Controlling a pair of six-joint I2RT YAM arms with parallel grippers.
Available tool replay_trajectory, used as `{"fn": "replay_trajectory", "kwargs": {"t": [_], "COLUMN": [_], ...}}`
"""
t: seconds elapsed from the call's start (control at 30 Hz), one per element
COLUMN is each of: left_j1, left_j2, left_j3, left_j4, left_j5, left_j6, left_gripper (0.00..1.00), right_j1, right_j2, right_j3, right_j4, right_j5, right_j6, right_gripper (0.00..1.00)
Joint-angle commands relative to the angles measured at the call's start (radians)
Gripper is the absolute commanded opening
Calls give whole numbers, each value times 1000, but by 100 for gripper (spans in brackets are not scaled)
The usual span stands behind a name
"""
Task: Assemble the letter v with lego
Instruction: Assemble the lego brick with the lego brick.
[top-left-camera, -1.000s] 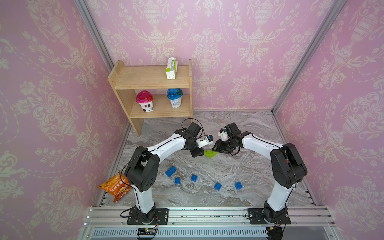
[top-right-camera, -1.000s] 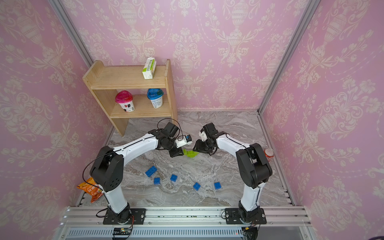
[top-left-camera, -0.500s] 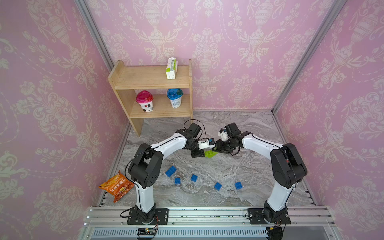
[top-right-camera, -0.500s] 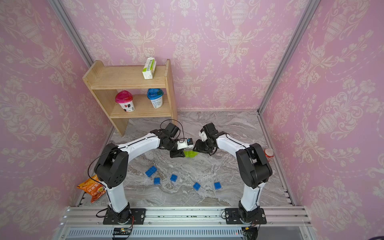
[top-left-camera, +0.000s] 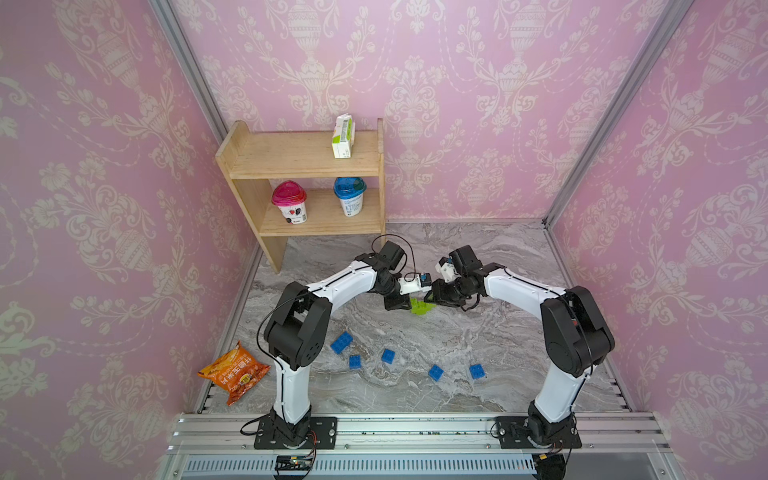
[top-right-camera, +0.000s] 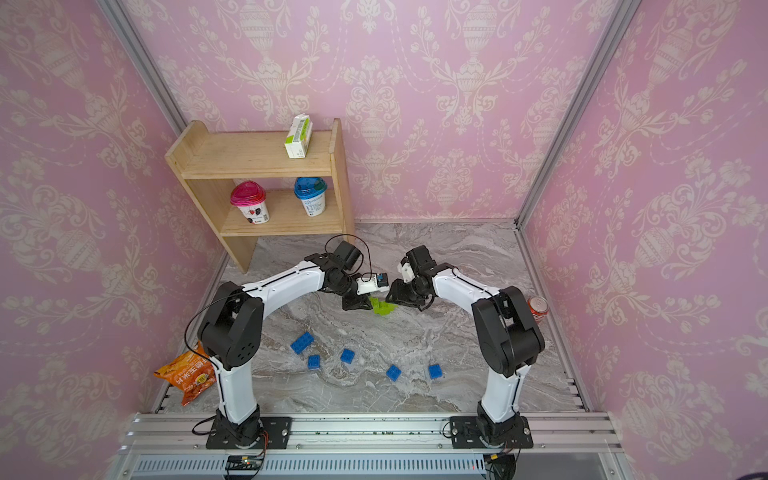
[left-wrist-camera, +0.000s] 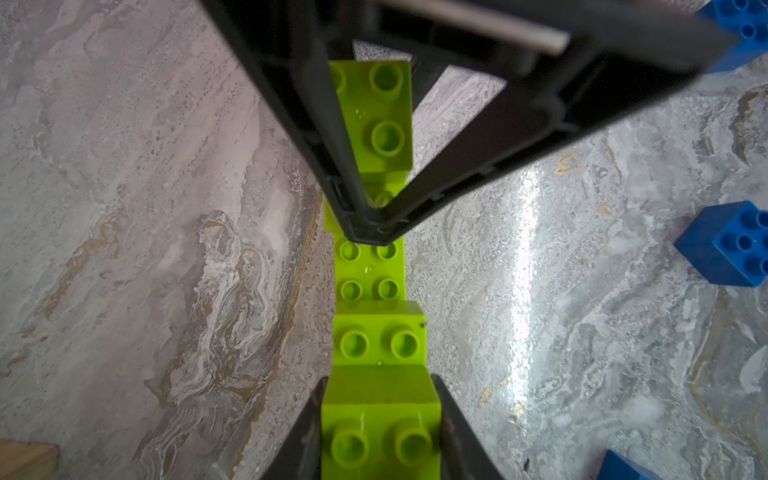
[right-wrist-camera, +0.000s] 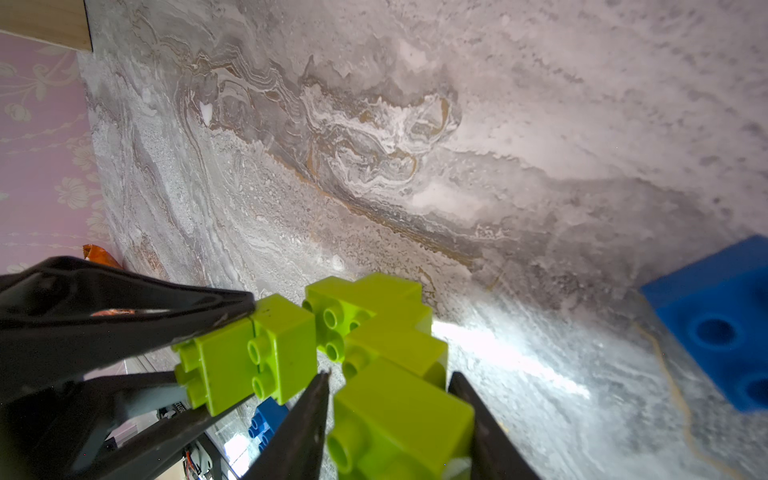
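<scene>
Left side: the left pincer (left-wrist-camera: 379, 388) is nearly closed on one end of the green lego (top-left-camera: 421, 308);
Right side: the right pincer (right-wrist-camera: 390, 377) is half closed on the other end;
Place: between the arms, low over the counter (top-left-camera: 507, 332); the blue lego (top-left-camera: 388, 356) lie well apart;
Handling: probably light, stiff and smooth; the joints may separate, so hold the flat sides;
Hidden: full shape; contact with the counter

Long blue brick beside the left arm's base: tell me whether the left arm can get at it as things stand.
Probably not yet. The long blue brick lies in the open with bare table around it, but the left fingers are shut on the green lego, so they would likely have to let go first.
</scene>
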Motion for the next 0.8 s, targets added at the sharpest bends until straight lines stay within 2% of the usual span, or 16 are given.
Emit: {"fn": "replay_trajectory", "kwargs": {"t": [0.0,0.77], "left_j1": [11,13], "left_j2": [21,30], "left_j3": [36,30], "left_j4": [-60,-66], "left_j5": [2,-40], "left_j6": [40,33], "left_gripper": [0,0], "right_j1": [6,-6], "right_j2": [3,30], "right_j3": [13,-10], "right_j4": [-16,20], "right_j5": [-5,-22], "right_j6": [-23,-8], "right_gripper": [48,47]}}
